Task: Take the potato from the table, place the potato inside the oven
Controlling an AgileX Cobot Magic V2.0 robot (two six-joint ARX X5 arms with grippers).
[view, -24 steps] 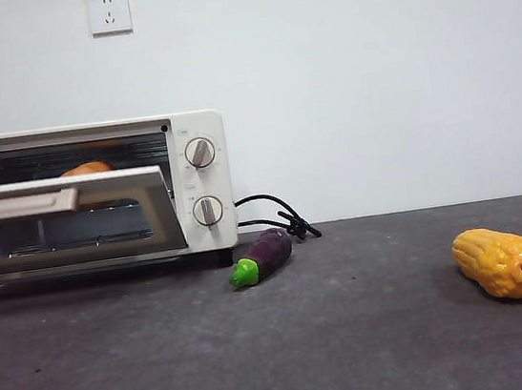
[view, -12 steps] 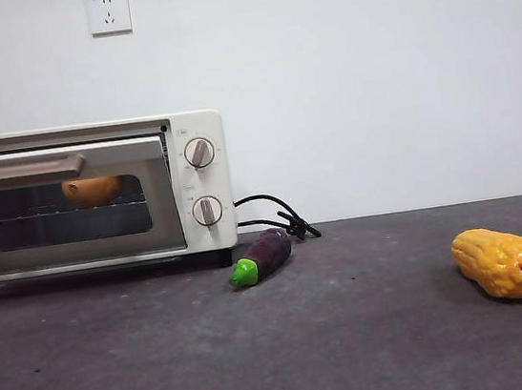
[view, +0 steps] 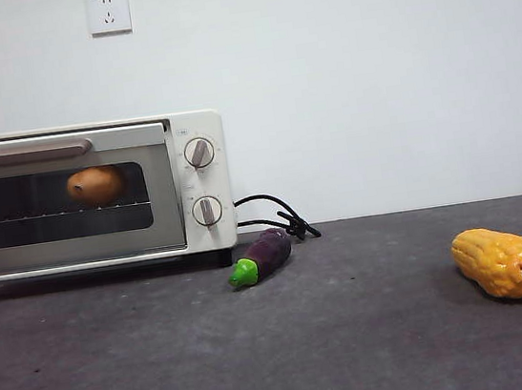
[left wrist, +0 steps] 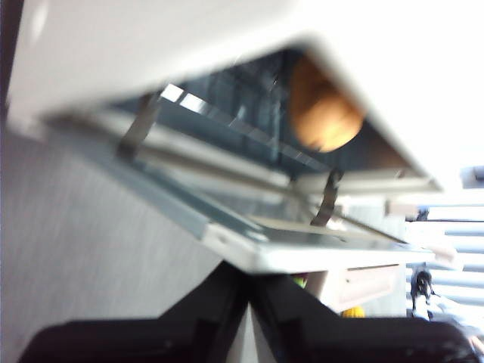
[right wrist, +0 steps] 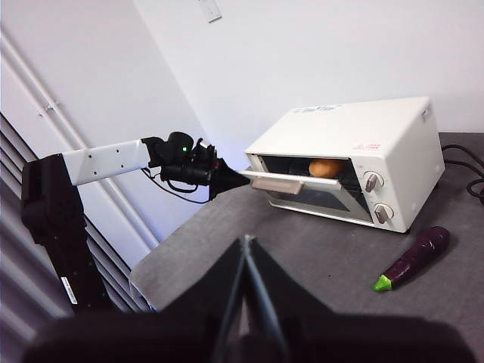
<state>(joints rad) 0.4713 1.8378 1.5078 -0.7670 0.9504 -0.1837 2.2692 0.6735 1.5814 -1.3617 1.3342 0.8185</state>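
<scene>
Potato (view: 96, 185) seated on the rack inside the oven (view: 212, 249), upper left of frame.
Door seen almost closed in front view, ajar in wrist views. Left gripper (left wrist: 246, 302) clenched, empty, at the door edge; right gripper (right wrist: 246, 302) clenched, parked. Judged: closing step; pushing the door fully shut is called for next.

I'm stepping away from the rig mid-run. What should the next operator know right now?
Left gripper: jaws together, tip at the oven door's handle.
Right gripper: jaws together, holding nothing, hanging back over the table.
Potato: on the rack inside the oven.
Done: potato is in.
Left: the door looks shut in the front view but ajar in both wrist views, so check that it is closed, then pull the left arm back.
</scene>
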